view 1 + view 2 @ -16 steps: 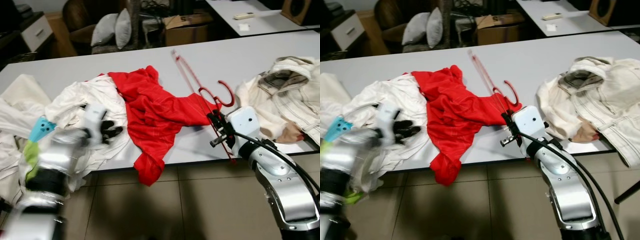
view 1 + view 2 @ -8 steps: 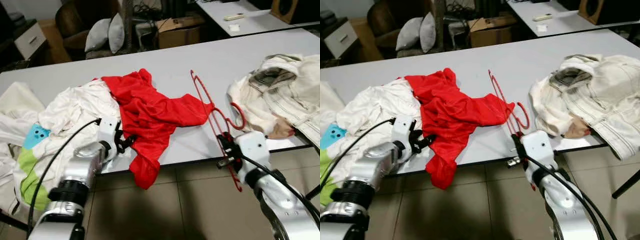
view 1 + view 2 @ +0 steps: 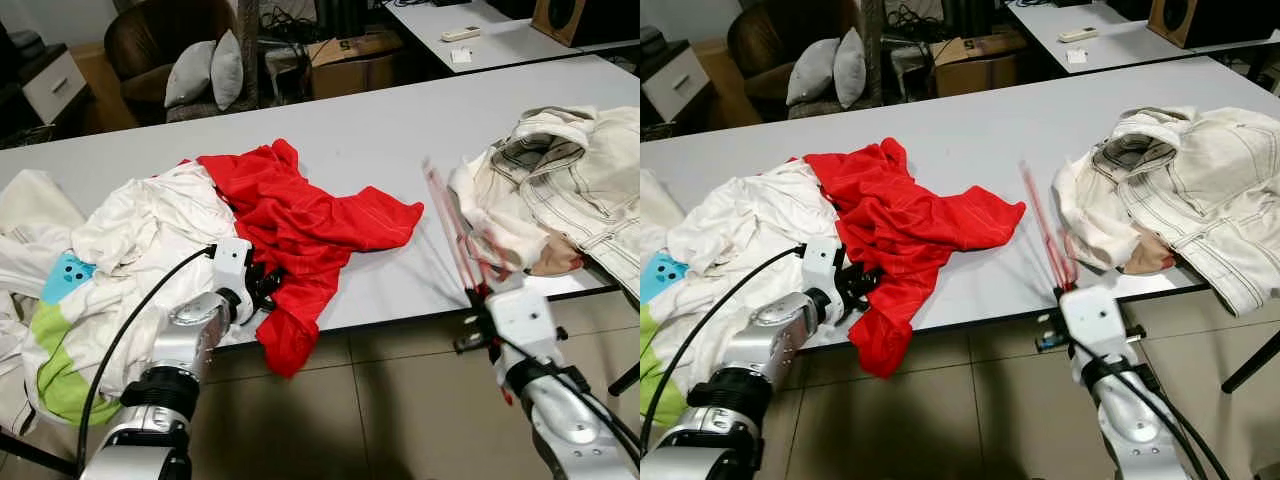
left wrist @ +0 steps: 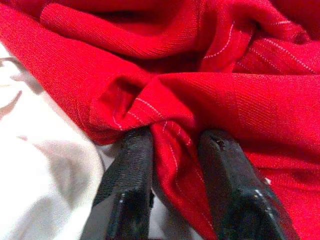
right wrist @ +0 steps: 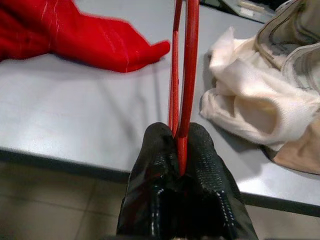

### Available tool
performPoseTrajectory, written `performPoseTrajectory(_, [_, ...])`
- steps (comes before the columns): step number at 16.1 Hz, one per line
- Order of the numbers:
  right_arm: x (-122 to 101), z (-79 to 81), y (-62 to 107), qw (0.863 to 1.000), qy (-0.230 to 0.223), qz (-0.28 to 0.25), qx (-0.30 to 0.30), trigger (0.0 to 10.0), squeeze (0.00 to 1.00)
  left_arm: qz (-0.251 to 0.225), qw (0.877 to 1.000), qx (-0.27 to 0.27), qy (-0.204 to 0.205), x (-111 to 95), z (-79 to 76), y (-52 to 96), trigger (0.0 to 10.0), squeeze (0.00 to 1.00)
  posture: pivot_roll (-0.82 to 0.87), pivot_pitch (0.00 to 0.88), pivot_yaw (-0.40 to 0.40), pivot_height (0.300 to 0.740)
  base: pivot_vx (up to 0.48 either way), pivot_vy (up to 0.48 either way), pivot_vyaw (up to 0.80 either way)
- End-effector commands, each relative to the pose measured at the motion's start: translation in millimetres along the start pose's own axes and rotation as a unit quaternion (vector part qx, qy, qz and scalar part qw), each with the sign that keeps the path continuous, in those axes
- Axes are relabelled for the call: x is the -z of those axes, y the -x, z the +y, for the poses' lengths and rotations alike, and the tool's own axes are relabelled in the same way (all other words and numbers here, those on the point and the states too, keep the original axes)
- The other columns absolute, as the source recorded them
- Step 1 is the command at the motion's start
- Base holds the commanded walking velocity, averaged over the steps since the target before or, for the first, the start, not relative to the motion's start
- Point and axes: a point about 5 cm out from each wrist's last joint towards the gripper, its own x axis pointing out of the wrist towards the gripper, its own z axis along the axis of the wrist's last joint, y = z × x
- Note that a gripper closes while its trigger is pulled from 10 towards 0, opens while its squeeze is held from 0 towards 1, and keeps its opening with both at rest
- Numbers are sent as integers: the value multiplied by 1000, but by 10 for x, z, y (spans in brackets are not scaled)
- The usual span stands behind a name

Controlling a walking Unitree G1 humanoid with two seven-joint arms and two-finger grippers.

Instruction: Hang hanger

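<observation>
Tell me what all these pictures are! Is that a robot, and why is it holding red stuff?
Yes, it is a robot with two silver arms. Two pictures come from cameras in its head, looking down at a grey table. The other two come from small cameras on its wrists, looking along its black fingers.

On the table lie a red shirt, a white pile of clothes and a cream jacket.

The left gripper has its open fingers around a fold of the red shirt at the table's edge. The right gripper is shut on a thin red hanger, holding it up over the table's edge. The hanger looks blurry from the head cameras.
</observation>
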Motion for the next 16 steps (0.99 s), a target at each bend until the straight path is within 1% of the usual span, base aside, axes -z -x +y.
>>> performPoseTrajectory(1, [-8,42,-24,1000,18,-7,-1,10000,0,-19,1000,-18,13,-38,72,32,0,0,-158,0,151,740,0,0,0])
performPoseTrajectory(2, [-6,48,-33,1000,21,-7,-2,10000,0,-26,999,-21,18,-56,85,37,0,0,-157,0,150,740,0,0,0])
performPoseTrajectory(3, [-22,53,-52,1000,21,-12,0,10000,0,-38,998,-37,21,-101,132,44,0,0,-155,0,147,740,0,0,0])
performPoseTrajectory(6, [-40,30,-72,999,24,-21,13,10000,0,-54,997,-57,17,-188,206,49,0,0,-163,0,155,740,0,0,0])
performPoseTrajectory(7, [-45,10,-75,999,24,-23,23,10000,0,-64,996,-59,14,-270,228,38,0,0,-166,0,159,740,0,0,0])
performPoseTrajectory(8, [-50,-4,-78,999,24,-24,29,10000,0,-78,995,-59,1,-402,251,24,0,0,-167,0,162,740,0,0,0])
performPoseTrajectory(9, [-54,-7,-82,999,24,-25,32,10000,0,-106,992,-66,-14,-637,303,14,0,0,-168,0,168,740,0,0,0])
performPoseTrajectory(10, [-56,-7,-85,999,24,-26,37,10000,0,-141,987,-68,-32,-941,341,14,0,0,-167,0,172,740,0,0,0])
performPoseTrajectory(11, [-57,-6,-86,999,22,-27,39,10000,0,-155,985,-64,-51,-1098,343,20,0,0,-166,0,178,740,0,0,0])
performPoseTrajectory(12, [-57,-4,-90,998,20,-29,45,10000,0,-187,975,-42,-114,-1495,301,52,0,0,-162,0,182,740,0,0,0])
performPoseTrajectory(13, [-55,0,-97,998,15,-29,52,10000,0,-217,962,-24,-161,-1835,250,118,0,0,-152,0,197,740,0,0,0])
performPoseTrajectory(14, [-53,2,-101,998,13,-29,54,10000,0,-230,956,-17,-179,-1984,228,158,0,0,-151,0,199,740,0,0,0])
performPoseTrajectory(15, [-49,12,-111,998,11,-29,58,10000,0,-241,948,-17,-207,-2168,230,223,0,0,-144,0,208,740,0,0,0])
performPoseTrajectory(16, [-47,17,-118,998,8,-29,62,10000,0,-235,943,-30,-235,-2225,270,259,0,0,-140,0,210,740,0,0,0])
